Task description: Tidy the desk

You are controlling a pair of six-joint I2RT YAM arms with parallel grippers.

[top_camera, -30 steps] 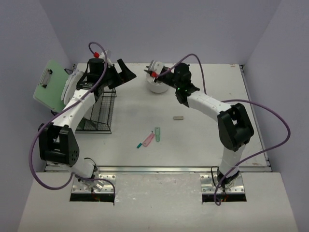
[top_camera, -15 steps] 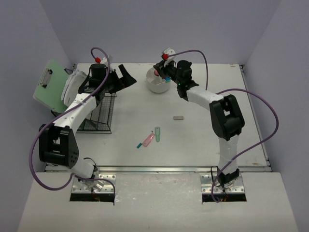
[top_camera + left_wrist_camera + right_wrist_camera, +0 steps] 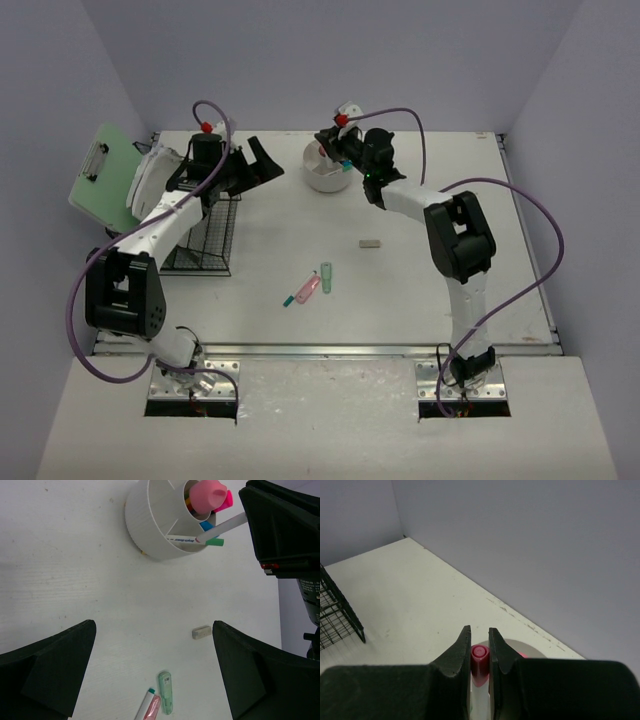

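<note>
The right tool point(image 3: 479, 640) is nearly closed, its two black jaws pinching a slim red marker point(image 3: 479, 661) by the barrel just below its round end. The marker hangs roughly upright between them. Directly beneath this tool stands a white round plastic holder point(image 3: 322, 178), divided into compartments and already crowded with pens and a fat pink cap. The large flat off-white bench point(image 3: 420, 290) lies below both tools, enclosed by pale lavender walls.

The marker looks light and stiff, with a smooth plastic barrel that could slip or swivel in so narrow a pinch. A hold near the top, as here, suits a straight drop. The bench itself is hard and smooth, so small things on it will likely skid when nudged, and they are best taken across their narrow sides.

The left tool point(image 3: 154, 630) is spread as wide as it goes and holds nothing. It hovers above bare bench, with a black wire basket point(image 3: 205, 235) below and behind it and a green clipboard point(image 3: 100, 180) leaning further out on that side.

Ahead of the left tool and well below the right one lie a small grey eraser point(image 3: 201, 632), a pink highlighter point(image 3: 150, 707) and a pale green pen-shaped thing point(image 3: 165, 692). The last two touch or nearly touch. In the holder, the slanting pens and the pink cap crowd the opening and may block the marker's way in.
</note>
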